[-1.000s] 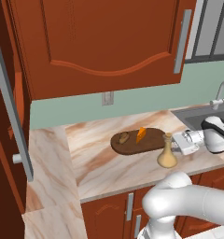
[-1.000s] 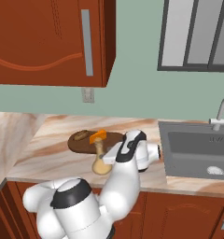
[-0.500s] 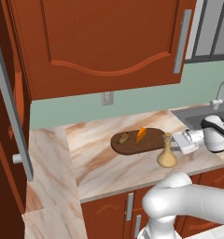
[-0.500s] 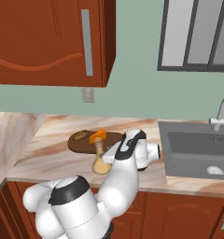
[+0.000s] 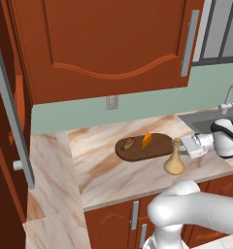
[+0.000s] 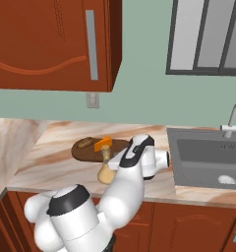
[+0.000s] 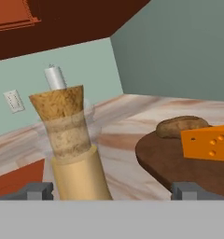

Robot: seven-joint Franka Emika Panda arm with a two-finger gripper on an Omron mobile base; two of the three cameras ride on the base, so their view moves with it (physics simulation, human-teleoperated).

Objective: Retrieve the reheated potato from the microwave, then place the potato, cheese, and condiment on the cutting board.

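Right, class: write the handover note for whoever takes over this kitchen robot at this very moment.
Gripper: open, fingertips either side of the condiment, not closed on it.
Potato and cheese: both lying on the cutting board.
Condiment: upright on the counter, just off the board's near edge.
Done: potato and cheese placed.
Left: grasp the condiment and set it on the board.

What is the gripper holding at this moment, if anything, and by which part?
Nothing is held. The gripper is open, its fingers spread wide on either side of the bottle with no contact visible; the bottle stands on the counter.
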